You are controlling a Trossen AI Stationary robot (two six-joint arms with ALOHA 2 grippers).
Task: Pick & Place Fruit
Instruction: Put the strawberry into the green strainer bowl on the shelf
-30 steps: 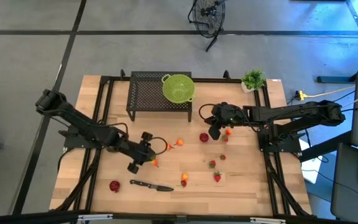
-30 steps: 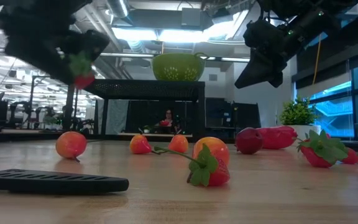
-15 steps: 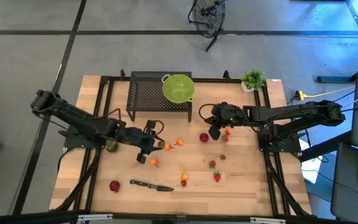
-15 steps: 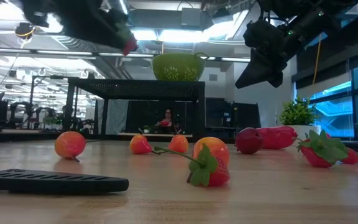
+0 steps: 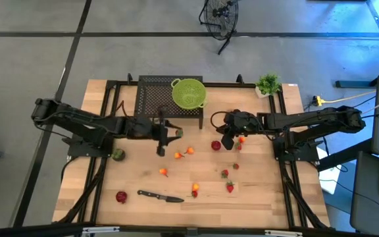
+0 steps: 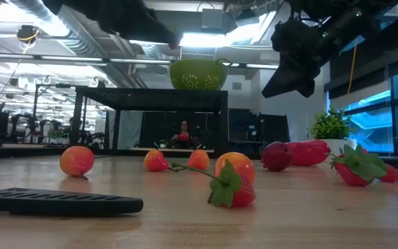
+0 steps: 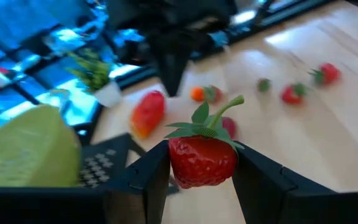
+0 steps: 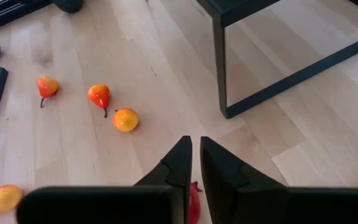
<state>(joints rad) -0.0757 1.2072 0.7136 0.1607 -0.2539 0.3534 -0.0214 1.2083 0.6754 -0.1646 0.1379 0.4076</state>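
Note:
My left gripper (image 5: 170,135) hangs in the air just in front of the black mesh rack (image 5: 170,100) and is shut on a red strawberry (image 7: 202,160) with a green cap. The lime-green bowl (image 5: 189,92) stands on the rack. My right gripper (image 5: 227,139) is shut and hovers over the table's right half, above a round dark red fruit (image 5: 216,145) and a red oblong one (image 7: 146,112). Other fruit lies on the wood: orange pieces (image 5: 189,151) (image 5: 164,172), strawberries (image 5: 229,187), a red one (image 5: 121,196) and a dark green one (image 5: 118,155). My left gripper pinches the strawberry's red body (image 7: 194,171) between its two fingers (image 7: 151,180), one on each side. The fingers come at it roughly level, pointing toward the table's right. The fruit is lifted clear of the table, and its green cap and stem (image 7: 219,115) stick out past the fingers.
A black-handled knife (image 5: 160,196) lies near the table's near edge. A small potted plant (image 5: 268,84) stands at the far right corner. The rack's legs (image 8: 224,68) stand on the table's far middle. Bare wood shows in the near right part.
My left gripper, still shut on the strawberry, has risen and travelled from the near-left part of the table toward the far edge and the right, ending in front of the rack. The strawberry went with it. My right arm has kept still.

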